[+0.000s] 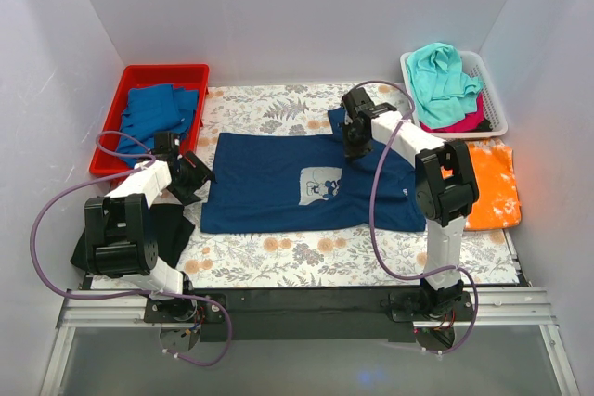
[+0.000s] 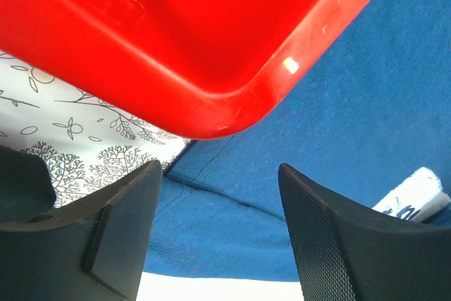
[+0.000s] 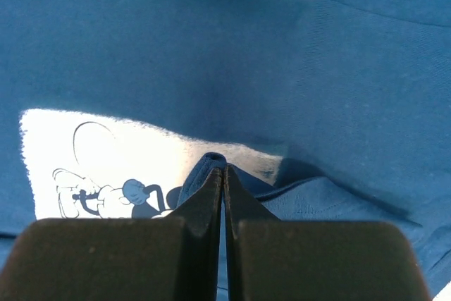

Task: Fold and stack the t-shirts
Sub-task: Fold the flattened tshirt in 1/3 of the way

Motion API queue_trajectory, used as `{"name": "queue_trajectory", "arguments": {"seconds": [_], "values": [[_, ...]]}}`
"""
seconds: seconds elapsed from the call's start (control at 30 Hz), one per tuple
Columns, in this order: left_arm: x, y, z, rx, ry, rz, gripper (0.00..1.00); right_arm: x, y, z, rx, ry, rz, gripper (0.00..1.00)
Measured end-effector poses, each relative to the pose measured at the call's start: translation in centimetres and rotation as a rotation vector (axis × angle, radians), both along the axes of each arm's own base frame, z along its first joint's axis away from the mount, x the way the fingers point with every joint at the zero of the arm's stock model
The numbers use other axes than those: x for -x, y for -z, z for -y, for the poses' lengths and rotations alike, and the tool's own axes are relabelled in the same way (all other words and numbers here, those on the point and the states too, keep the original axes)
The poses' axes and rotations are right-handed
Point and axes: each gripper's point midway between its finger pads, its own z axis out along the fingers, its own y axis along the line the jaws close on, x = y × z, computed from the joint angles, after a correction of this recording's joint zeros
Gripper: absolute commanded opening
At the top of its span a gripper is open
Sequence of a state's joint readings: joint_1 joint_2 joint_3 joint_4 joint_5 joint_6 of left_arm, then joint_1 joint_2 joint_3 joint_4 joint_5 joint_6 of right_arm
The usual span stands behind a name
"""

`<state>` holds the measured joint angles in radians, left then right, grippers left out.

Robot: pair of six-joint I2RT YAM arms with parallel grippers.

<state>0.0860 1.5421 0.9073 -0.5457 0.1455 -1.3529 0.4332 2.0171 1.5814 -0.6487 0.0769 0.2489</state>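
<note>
Top external view: navy shirt [image 1: 269, 187] spread flat at the middle of the flowered table cover [image 1: 278, 261], its pale mouse print [image 1: 323, 183] face up.
Left gripper [image 1: 192, 176]: at 9 o'clock of the navy shirt, right at its edge; jaws apart, nothing between them.
Left wrist view: both fingers [image 2: 120, 237] spread wide above the shirt's hem, with a corner of the red bin [image 2: 211, 47] just past them.
Right gripper [image 1: 354, 141]: at 1 o'clock of the mouse print; jaws pressed together on a small pinch of the navy shirt's cloth.
Right wrist view: a little fold of navy cloth pokes out at the fingertips [image 3: 211, 181], beside the print.
Red bin contents: folded mid-blue shirts [image 1: 158, 113], at 10 o'clock of the table.
White basket [image 1: 497, 108]: at 2 o'clock, teal shirt [image 1: 441, 76] heaped over a pink shirt [image 1: 464, 122].
Orange shirt [image 1: 487, 187]: at 3 o'clock, flat, just beside the right arm.
Black shirt [image 1: 172, 229]: at 8 o'clock, partly under the left arm.
</note>
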Motion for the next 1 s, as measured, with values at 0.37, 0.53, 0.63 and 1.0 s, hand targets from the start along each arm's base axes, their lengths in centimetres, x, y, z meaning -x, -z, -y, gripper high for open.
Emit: {"name": "queue_trajectory", "arguments": {"seconds": [0.37,0.53,0.63,1.0], "values": [[0.0,0.0,0.0,0.0,0.0,0.0,0.66,1.8,1.1,-1.8,0.019,-0.098,-0.013,0.01],[0.0,0.0,0.0,0.0,0.0,0.0,0.66,2.6,1.9,-1.8,0.023,-0.125,-0.038,0.01],[0.0,0.0,0.0,0.0,0.0,0.0,0.66,3.2,2.5,-1.6,0.028,-0.134,-0.058,0.01],[0.0,0.0,0.0,0.0,0.0,0.0,0.65,2.2,1.8,1.1,0.131,-0.034,-0.007,0.37]]}}
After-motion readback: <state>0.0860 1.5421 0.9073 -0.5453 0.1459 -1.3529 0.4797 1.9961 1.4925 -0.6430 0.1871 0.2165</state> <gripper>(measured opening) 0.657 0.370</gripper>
